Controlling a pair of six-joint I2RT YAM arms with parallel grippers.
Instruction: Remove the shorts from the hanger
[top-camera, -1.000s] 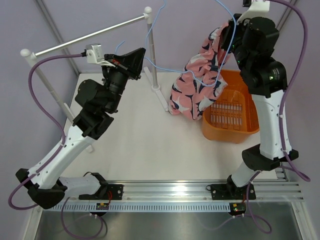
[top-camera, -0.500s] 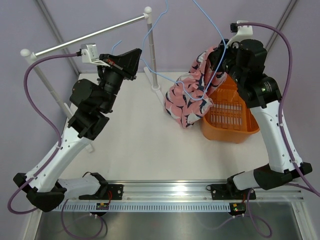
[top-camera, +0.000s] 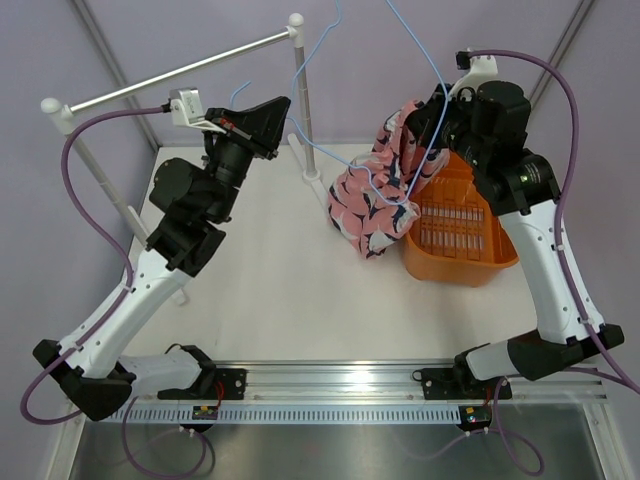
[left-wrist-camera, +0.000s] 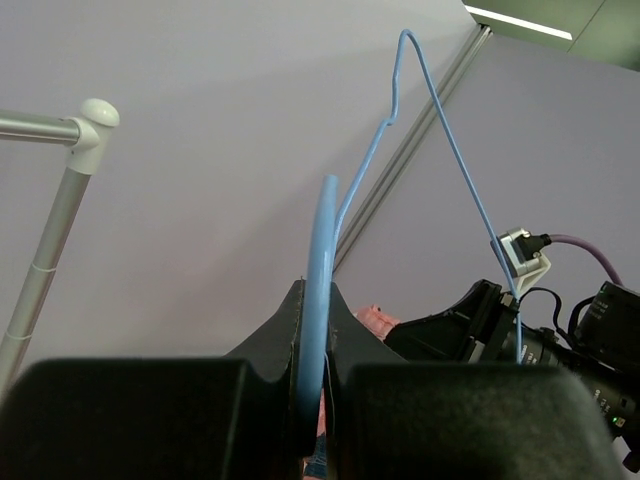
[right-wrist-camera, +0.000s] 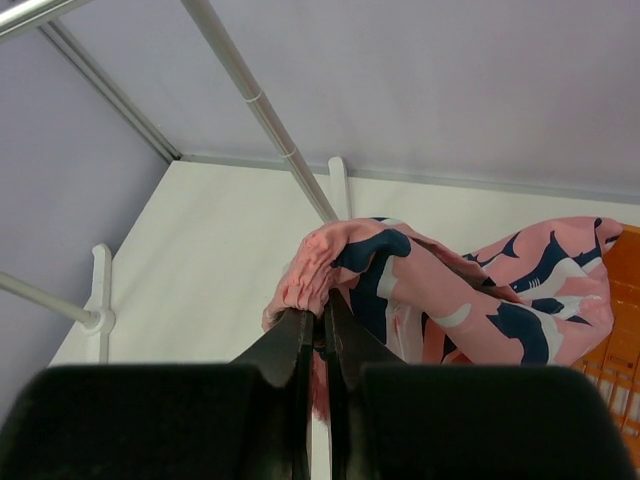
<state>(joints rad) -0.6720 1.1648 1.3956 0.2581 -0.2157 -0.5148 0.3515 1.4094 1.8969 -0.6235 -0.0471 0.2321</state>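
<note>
Right gripper (right-wrist-camera: 322, 318) is clenched on a bunched edge of the shorts (top-camera: 372, 195), which hang from it down against the basket's (top-camera: 470, 268) left rim. Left gripper (left-wrist-camera: 318, 335) pinches the hanger (left-wrist-camera: 320, 240). Its wire passes in front of the fabric, clear of it, so the shorts are already off the hanger.

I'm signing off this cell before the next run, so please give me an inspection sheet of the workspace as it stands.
Surface: white table, no marks seen.
Job's things: shorts bunched and held up, draping against the orange basket; hanger held up, its wire crossing in front of them.
Clutter: orange basket only, at the right.
Grippers: left gripper shut on the hanger; right gripper shut on the shorts.
Cables: purple cables loop beside both arms.
Surroundings: clothes rail at back left; lilac walls.
</note>
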